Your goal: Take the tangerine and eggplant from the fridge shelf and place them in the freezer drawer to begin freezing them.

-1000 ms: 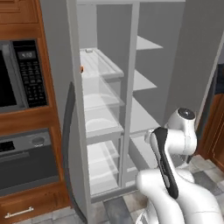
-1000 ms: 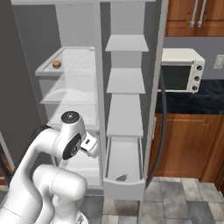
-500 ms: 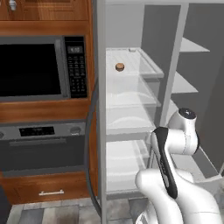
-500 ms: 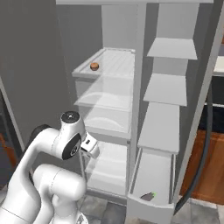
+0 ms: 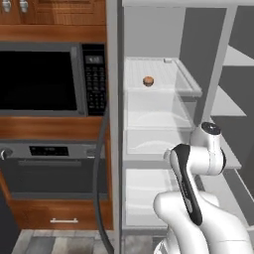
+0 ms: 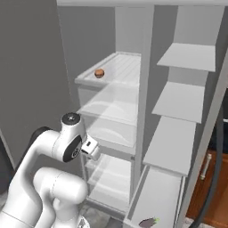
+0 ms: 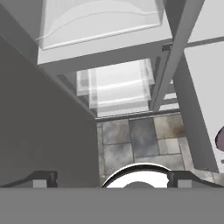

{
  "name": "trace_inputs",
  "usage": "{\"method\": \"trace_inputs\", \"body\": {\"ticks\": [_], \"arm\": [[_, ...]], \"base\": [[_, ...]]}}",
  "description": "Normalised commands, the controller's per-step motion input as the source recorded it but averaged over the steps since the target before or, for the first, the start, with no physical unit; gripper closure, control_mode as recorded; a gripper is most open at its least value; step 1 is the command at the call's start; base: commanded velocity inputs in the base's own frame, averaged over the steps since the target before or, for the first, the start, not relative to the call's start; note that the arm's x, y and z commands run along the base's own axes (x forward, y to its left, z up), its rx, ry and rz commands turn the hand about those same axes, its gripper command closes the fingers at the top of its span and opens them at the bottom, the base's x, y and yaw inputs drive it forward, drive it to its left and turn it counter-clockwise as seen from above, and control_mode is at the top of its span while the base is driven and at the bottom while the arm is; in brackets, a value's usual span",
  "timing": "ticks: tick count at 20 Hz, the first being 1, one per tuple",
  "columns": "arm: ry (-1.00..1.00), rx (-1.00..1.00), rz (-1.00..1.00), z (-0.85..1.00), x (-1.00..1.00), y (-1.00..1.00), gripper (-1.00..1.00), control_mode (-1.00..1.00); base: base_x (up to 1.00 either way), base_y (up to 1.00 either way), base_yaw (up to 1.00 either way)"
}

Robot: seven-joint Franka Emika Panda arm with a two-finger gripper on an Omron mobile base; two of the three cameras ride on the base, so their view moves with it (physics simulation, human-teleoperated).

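- Your tangerine (image 5: pixel 148 81) sat on the fridge shelf (image 5: pixel 171 74), near its front edge and toward the left side, well above the arm's folded wrist; in the right base view it was the small orange-brown ball (image 6: pixel 99 73) at the near left corner of the ribbed shelf (image 6: pixel 122 67).
- Your pincer (image 7: pixel 112 178) stood wide open with nothing between its tips, and it pointed down toward the tiled floor (image 7: pixel 131 140) at the foot of the fridge, not at the shelf.
- So the relation that mattered: the fruit lay up and ahead of the hand, and the hand faced away from it. By my reading you would have had to raise the arm and swing the wrist up before any reach.
- The tangerine is round, so no long axis governed the approach; it looked far smaller than the open jaws.
- The eggplant (image 6: pixel 148 221) appeared to lie already in the freezer drawer (image 6: pixel 156 196), low on the right; a dark purple edge showed at the right of the hand view (image 7: pixel 220 139).
- Below the shelf sat clear bins (image 5: pixel 158 121), stacked one under another.
- The white centre post (image 6: pixel 141 89) between the two compartments stood just right of the shelf; I judged it the thing to clear when carrying across to the drawer.
- The microwave (image 5: pixel 52 79) stood left, outside the fridge, out of the way.
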Motion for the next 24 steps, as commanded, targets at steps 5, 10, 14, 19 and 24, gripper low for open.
{"method": "trace_inputs", "body": {"ticks": [5, 10, 14, 19, 24], "arm": [[0.00, 0.00, 0.00, 0.00, 0.00, 0.00, -1.00, 1.00], [0.00, 0.00, 0.00, 0.00, 0.00, 0.00, -1.00, 1.00], [-0.14, -0.01, 0.04, 0.71, 0.30, 0.02, -1.00, -1.00], [-0.18, -0.04, 0.11, 1.00, 0.73, 0.06, -1.00, -1.00], [-0.14, -0.13, 0.06, 1.00, 0.59, 0.20, -1.00, -1.00]], "base": [[0.76, -0.03, 0.00], [0.47, 0.00, 0.00], [0.05, 0.00, 0.00], [0.00, 0.00, 0.00], [0.00, 0.00, 0.00]]}}
